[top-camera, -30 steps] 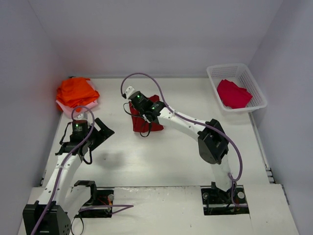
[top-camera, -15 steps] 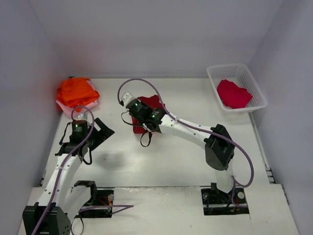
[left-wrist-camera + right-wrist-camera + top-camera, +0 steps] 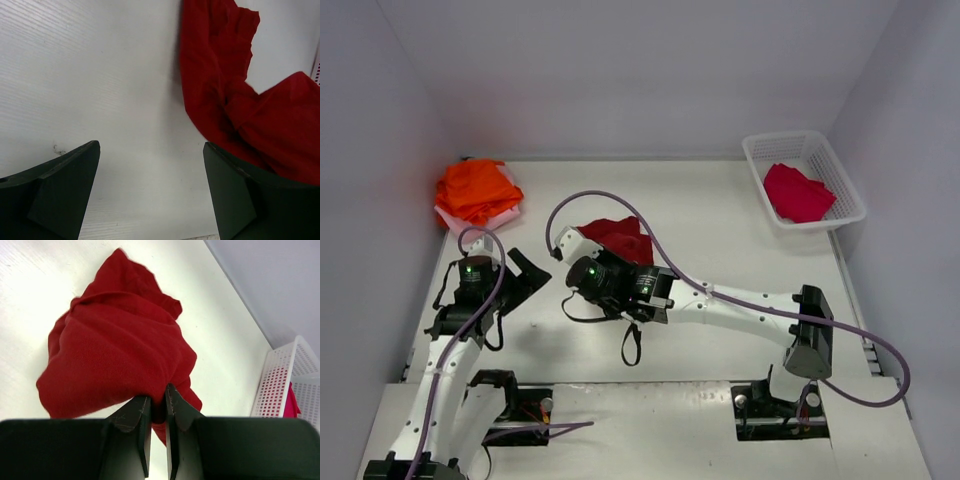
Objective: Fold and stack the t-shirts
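Pinches dark red t-shirt [image 3: 115, 345] in right end effector [image 3: 157, 395]; holds left end effector [image 3: 151, 150] spread; shows white basket [image 3: 843, 178], well right of both, containing 1 crimson t-shirt [image 3: 798, 192].

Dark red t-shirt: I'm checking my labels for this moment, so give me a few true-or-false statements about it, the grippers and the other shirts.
1. The right gripper is shut on the dark red t-shirt. True.
2. The left gripper grips cloth too. False: it is open and holds nothing.
3. The white basket has nothing in it. False: a crimson t-shirt lies inside.
4. The orange t-shirts lie in the far left corner. True.
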